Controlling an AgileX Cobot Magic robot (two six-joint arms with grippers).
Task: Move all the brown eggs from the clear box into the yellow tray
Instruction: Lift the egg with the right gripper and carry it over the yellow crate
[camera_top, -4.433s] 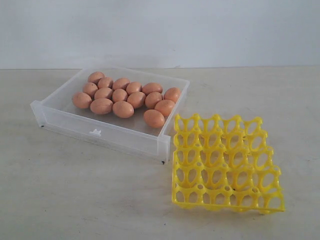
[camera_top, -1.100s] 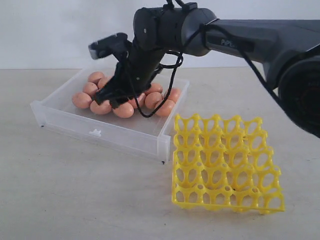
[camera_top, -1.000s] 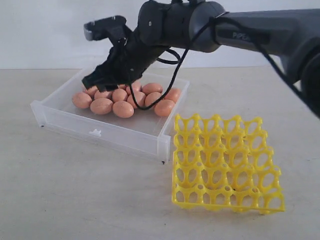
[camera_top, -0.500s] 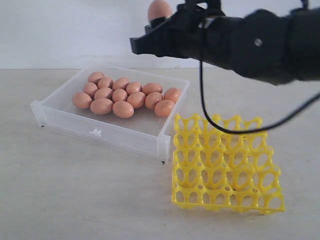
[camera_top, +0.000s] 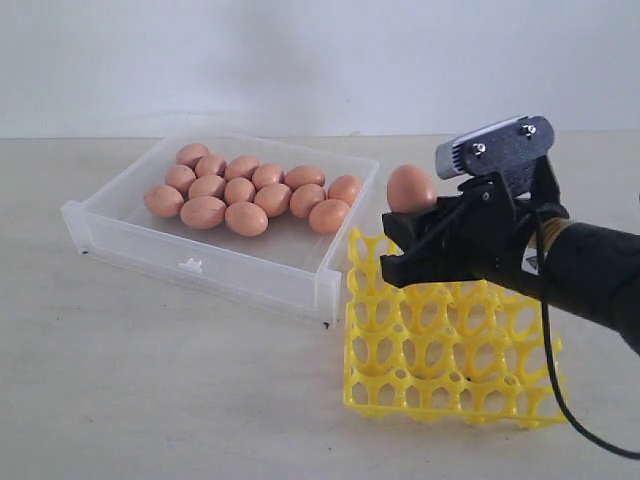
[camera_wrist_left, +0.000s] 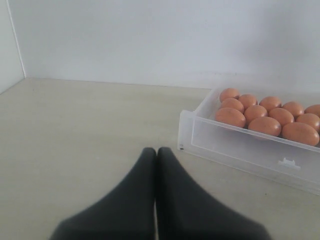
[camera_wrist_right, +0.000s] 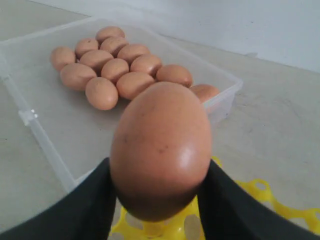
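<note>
Brown eggs (camera_top: 239, 190) clustered together in clear box (camera_top: 200, 262), one egg (camera_top: 410, 187) pinched between right gripper (camera_wrist_right: 159, 196) fingers above yellow tray (camera_top: 450, 390) at the corner nearest the box, left gripper (camera_wrist_left: 156, 155) fingers pressed together over table (camera_top: 150, 380).

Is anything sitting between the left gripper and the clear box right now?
No. The left wrist view shows only bare table between the shut left gripper and the clear box, up to its near wall.
</note>
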